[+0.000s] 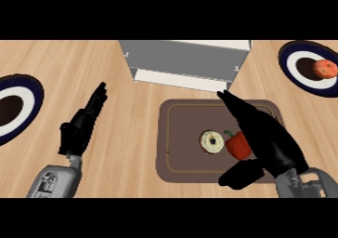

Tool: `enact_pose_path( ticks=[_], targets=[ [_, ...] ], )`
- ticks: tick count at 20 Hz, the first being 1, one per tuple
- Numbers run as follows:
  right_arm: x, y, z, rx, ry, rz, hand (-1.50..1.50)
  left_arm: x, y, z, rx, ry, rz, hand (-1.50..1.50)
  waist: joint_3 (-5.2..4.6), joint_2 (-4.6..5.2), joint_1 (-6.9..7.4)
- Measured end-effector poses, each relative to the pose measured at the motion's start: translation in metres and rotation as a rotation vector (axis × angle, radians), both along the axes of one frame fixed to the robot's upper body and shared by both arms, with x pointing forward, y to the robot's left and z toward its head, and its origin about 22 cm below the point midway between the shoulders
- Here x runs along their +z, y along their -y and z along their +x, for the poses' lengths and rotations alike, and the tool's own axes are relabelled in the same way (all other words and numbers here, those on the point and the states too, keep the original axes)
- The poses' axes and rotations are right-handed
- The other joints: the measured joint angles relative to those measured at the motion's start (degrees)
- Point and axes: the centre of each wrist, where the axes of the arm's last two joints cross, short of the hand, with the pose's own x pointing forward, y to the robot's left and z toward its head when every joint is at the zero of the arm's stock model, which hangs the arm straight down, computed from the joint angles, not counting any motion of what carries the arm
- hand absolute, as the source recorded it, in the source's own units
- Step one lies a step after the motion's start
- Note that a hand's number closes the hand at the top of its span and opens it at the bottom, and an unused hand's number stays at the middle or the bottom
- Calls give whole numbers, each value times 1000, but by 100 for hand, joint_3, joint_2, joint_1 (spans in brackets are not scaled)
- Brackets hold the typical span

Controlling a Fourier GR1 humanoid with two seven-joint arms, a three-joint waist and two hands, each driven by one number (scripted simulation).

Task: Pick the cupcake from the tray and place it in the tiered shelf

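Observation:
A cupcake (pixel 213 141) with pale frosting sits in the middle of the brown tray (pixel 182 139), seen from above. Touching its right side lies a red bell pepper (pixel 237 145). My right hand (pixel 268 139) hovers over the tray's right part, fingers straight and pointing up-left, thumb spread below the pepper; it holds nothing. The grey tiered shelf (pixel 185 60) stands just beyond the tray at the top centre. My left hand (pixel 81 125) rests open on the left, fingers pointing up, well away from the tray.
A dark-rimmed plate (pixel 302 76) with a red-orange fruit (pixel 326 69) stands at the top right. Another dark-rimmed plate (pixel 21 93) shows at the left edge. The wooden counter (pixel 124 139) lies between my left hand and the tray.

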Motion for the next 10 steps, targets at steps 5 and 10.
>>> enact_pose_path(
  ticks=[5,10],
  targets=[
    [-6,-11,0,-6,-5,-4,-150,2,1,-1,2,2,-1,0,1,0,3],
    [-15,-16,-2,-13,-23,-7,-150,0,8,-2,-3,3,3,0,1,0,1]
  ],
)
